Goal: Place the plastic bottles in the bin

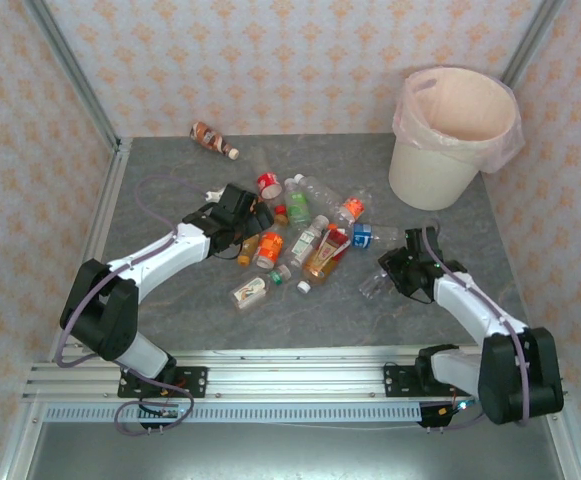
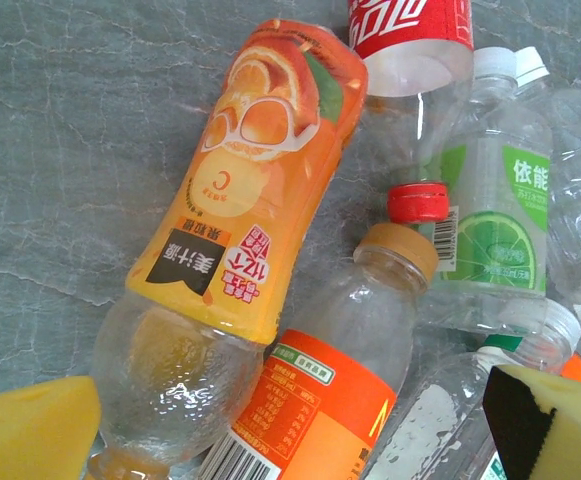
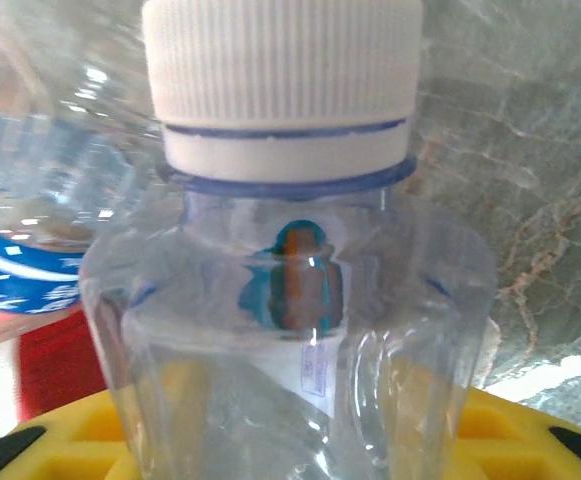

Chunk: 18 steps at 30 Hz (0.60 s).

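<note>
Right wrist view: right gripper (image 3: 280, 445) pinches a clear white-capped bottle (image 3: 290, 300), cap pointing away; left gripper (image 2: 290, 430) gapes over an orange juice bottle (image 2: 240, 200).

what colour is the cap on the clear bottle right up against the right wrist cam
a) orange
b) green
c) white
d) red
c: the clear bottle close up in the right wrist view carries a ribbed white cap with a thin blue ring under it.

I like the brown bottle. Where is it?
In the top view, the brown bottle lies alone by the back wall, left of the bin.
</note>
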Available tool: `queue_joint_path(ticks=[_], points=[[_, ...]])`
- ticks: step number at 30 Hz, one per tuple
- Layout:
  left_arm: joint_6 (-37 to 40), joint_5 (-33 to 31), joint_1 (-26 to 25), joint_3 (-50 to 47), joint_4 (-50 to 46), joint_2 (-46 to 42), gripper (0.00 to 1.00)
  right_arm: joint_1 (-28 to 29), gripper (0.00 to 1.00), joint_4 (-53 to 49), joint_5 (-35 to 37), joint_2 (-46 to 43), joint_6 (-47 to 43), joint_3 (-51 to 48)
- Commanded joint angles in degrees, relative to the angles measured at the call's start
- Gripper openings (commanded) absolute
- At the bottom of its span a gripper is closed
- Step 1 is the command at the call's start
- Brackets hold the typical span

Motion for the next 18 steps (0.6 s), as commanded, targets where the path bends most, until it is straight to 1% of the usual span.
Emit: queue_joint_path(ticks=[1,6,10,14,18], points=[[-0.4,-0.1,0.0,2.0,0.0,0.4,1.00,0.3,0.40,0.3,1.9,-3.9,-2.2,1.9],[-1.4,-0.4,0.0,1.6,0.4,0.3,1.00,0.3,0.38,2.6,-0.8,-7.1,-3.7,4.9],[-2.4,0.0,0.0,1.3,0.7,0.1,1.00,0.3,0.38,5.3,-1.4,-8.0,-4.6,8.0],[-4.3,0.0,0.0,0.5,2.3,-0.3,1.00,0.4,0.38,11.2,-0.9,-8.5,-3.4,10.3],[-6.2,0.1,0.0,-0.5,4.1,-0.9,1.00,0.3,0.36,17.3,-0.4,-7.2,-3.2,13.5]])
